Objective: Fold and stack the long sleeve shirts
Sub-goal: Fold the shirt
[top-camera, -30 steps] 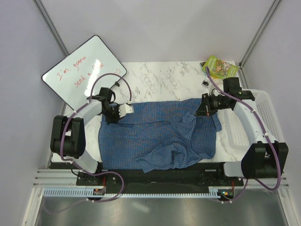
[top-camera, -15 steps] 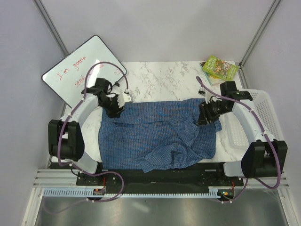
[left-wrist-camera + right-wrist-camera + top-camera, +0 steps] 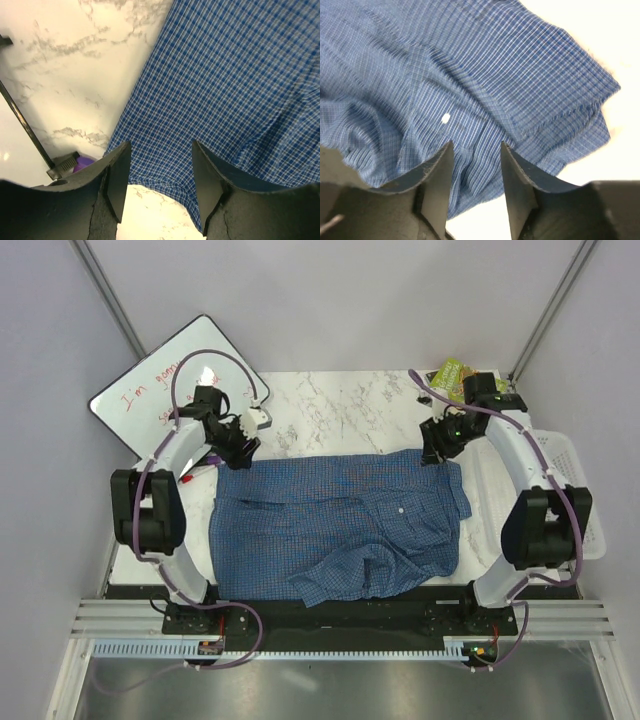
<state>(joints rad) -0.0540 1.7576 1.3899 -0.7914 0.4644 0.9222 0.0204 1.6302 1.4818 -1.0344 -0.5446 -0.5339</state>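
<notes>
Progress is sitting near the very start: the blue checked shirt (image 3: 340, 520) is lying spread open across the middle of the marble table (image 3: 340, 405), reaching toward the 6 o'clock edge, with its far side folded over in a strip. Its far edge is running fairly straight from 10 to 2 o'clock, while a sleeve is lying bunched and rumpled near 6 o'clock. The left gripper (image 3: 240, 448) is hovering over the shirt's 10 o'clock corner, jaws parted and holding nothing. The right gripper (image 3: 435, 452) is hovering over the 2 o'clock corner, likewise parted and empty. No fully folded shirt is showing anywhere, so smoothing the sleeve, every further fold and the stacking are all, by my judgement, waiting to be done. A white mesh basket (image 3: 565, 480) is standing at 3 o'clock.
</notes>
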